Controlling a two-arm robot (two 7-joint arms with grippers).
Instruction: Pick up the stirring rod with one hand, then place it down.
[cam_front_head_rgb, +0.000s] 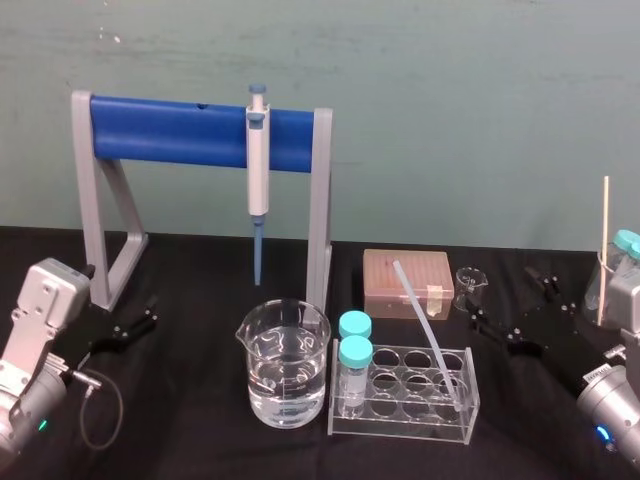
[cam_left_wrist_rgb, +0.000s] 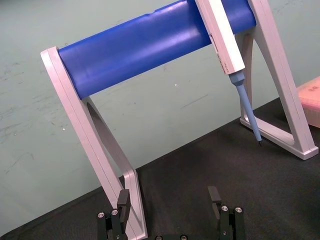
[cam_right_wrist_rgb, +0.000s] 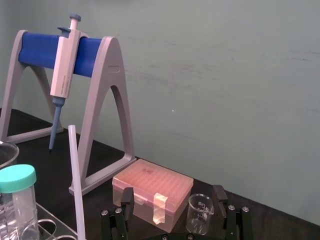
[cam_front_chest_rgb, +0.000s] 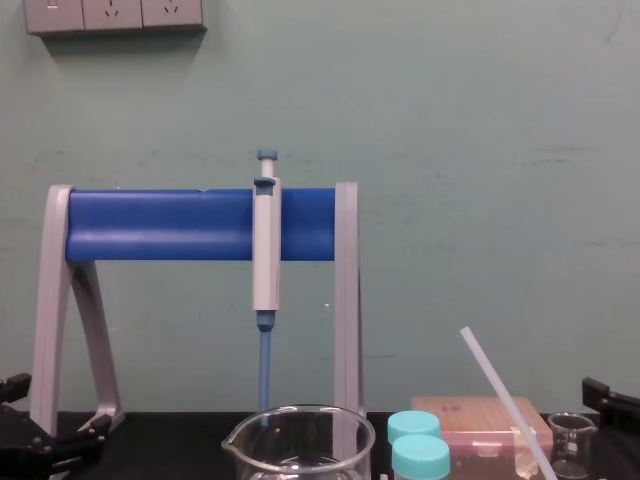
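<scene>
while it leans in the rack (cam_front_head_rgb: 400, 420) left of the right gripper (cam_right_wrist_rgb: 173, 196), whose jaws stand open, the stirring rod (cam_front_head_rgb: 420, 320) looks light, stiff, probably slick; pinch its upper length. left gripper (cam_left_wrist_rgb: 168, 199) idles open, far left.

left end effector (cam_left_wrist_rgb: 169, 198), right end effector (cam_right_wrist_rgb: 173, 194), spread

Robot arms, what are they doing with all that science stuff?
Nothing is being held right now. The stirring rod leans tilted in the clear tube rack, beside the big beaker of water. The right gripper is open, low by the table to the right of the rack. The left gripper is open too, near the foot of the blue stand. Neither one touches the rod.
</scene>
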